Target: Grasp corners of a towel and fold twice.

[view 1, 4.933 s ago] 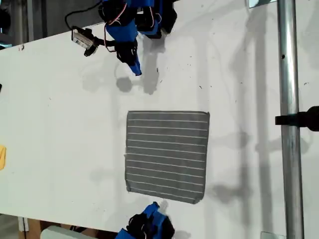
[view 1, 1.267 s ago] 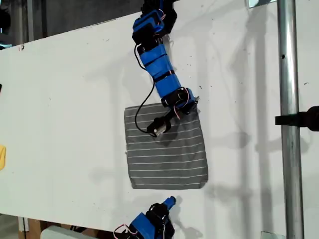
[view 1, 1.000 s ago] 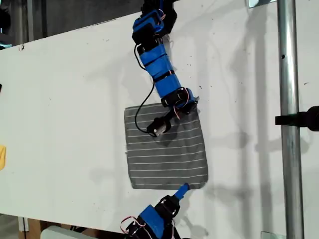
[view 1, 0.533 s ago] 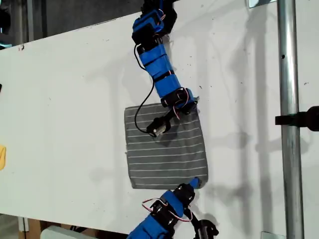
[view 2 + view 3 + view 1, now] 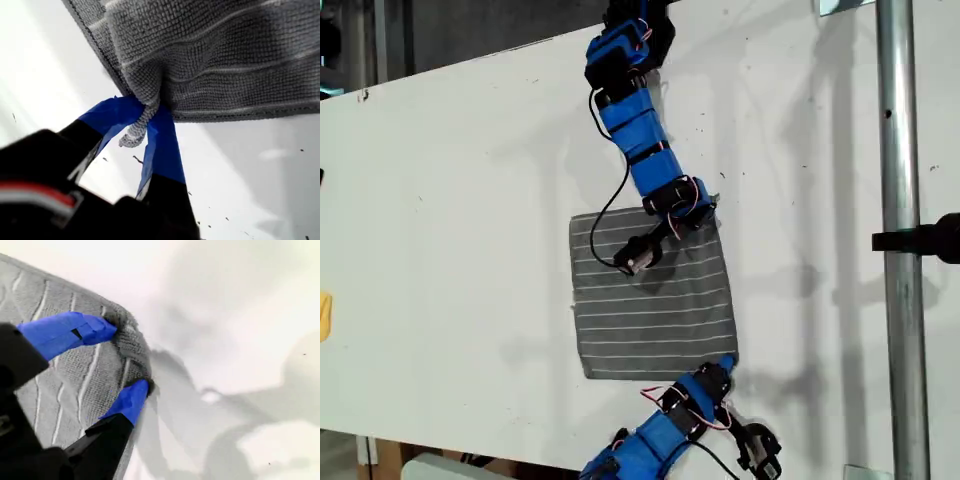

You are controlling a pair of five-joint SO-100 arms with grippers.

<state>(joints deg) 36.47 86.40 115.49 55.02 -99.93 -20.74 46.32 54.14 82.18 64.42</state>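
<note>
The towel (image 5: 650, 310) lies flat on the surface (image 5: 450, 200). My first pincer (image 5: 142, 117) pinches one corner (image 5: 134, 134). My second pincer (image 5: 120, 362) squeezes another corner (image 5: 131, 347), the cloth bunched between its tips. Both arms reach the towel's right edge in the exterior view, so I judge the fold goes leftward.

A large white table (image 5: 450, 220) fills most of the exterior view, its surface marked by small dark specks and soft grey shadows. A shiny metal pole (image 5: 900, 250) runs down the exterior view's right side, with a black clamp (image 5: 930, 238) fixed on it. Beyond the table's upper edge the room is dark. A small yellow thing (image 5: 324, 316) lies at the exterior view's left edge
</note>
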